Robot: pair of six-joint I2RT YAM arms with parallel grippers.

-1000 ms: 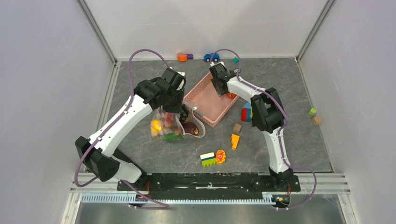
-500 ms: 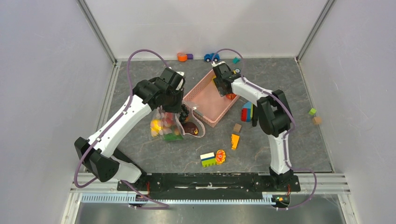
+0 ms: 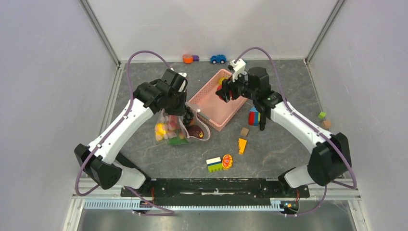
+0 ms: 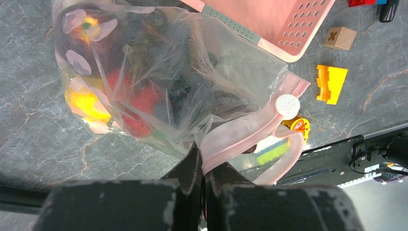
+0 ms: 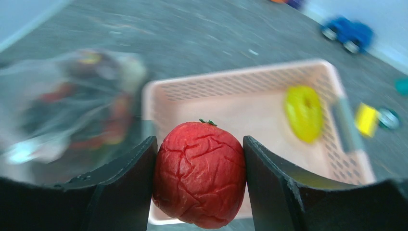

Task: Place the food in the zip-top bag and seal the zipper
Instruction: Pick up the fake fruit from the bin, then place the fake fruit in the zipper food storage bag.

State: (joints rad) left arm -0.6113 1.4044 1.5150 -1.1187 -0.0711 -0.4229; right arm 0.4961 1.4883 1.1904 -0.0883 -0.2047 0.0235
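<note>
The clear zip-top bag point(image 3: 179, 129) lies left of the pink basket and holds yellow, red and dark toy food point(image 4: 139, 98). Its pale pink zipper point(image 4: 250, 127) curls open, with a white slider point(image 4: 287, 105) on it. My left gripper point(image 4: 202, 168) is shut on the bag's mouth edge at the zipper strip; it also shows in the top view point(image 3: 185, 114). My right gripper point(image 5: 199, 183) is shut on a red wrinkled ball-like fruit point(image 5: 200, 173) and holds it above the basket; in the top view point(image 3: 225, 94) it is over the basket's far end. A yellow fruit point(image 5: 303, 111) lies in the basket.
The pink lattice basket point(image 3: 211, 111) stands at mid-table. Loose toys lie in front of it: an orange wedge point(image 3: 242, 145), a wooden cube point(image 3: 245, 131), a green-yellow block point(image 3: 214, 164), stacked coloured blocks point(image 3: 253, 116). A blue toy car point(image 3: 218, 58) sits at the back wall.
My right arm has swung from the basket's far right corner up and over the basket, lifting the red fruit. My left gripper has stayed on the bag.
</note>
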